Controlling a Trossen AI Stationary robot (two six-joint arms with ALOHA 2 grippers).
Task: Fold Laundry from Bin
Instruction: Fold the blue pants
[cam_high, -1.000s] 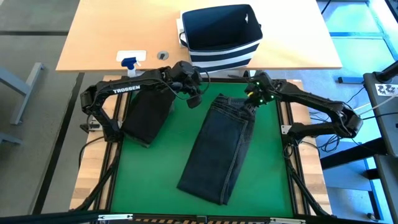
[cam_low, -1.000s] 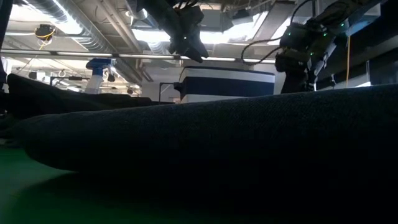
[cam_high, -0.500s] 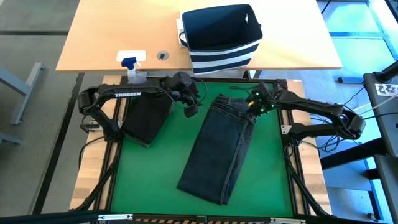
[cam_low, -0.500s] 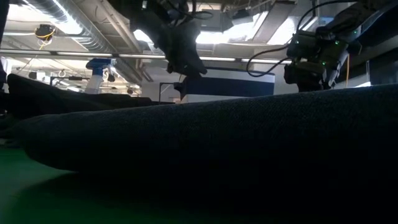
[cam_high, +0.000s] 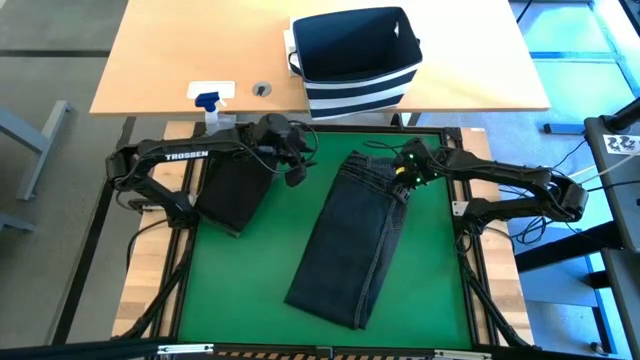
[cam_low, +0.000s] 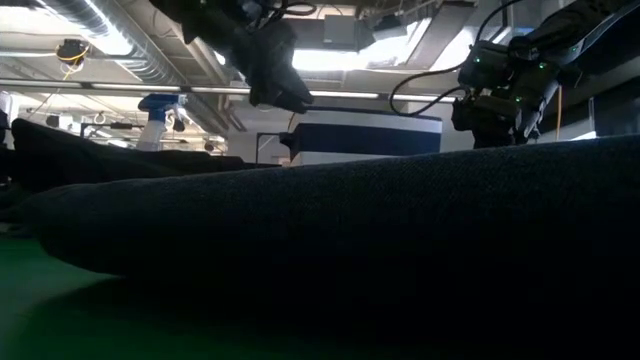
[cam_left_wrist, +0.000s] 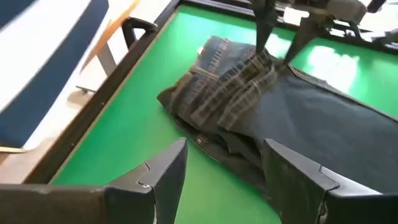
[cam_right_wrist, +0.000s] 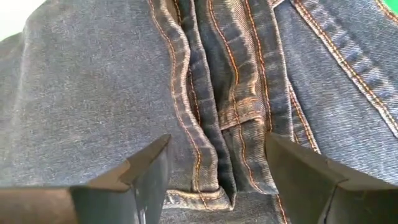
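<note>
Bare mat beside jeans

Green mat carries folded jeans and a folded black garment.

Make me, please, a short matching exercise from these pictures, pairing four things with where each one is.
Things:
1. jeans
2. bin
3. dark folded garment
4. right gripper

Places:
A. on the wooden table beyond the green mat
B. open, over the jeans' waistband
C. lying lengthwise in the middle of the green mat
D. at the mat's left edge, below the left arm

Pairs: 1-C, 2-A, 3-D, 4-B
</note>
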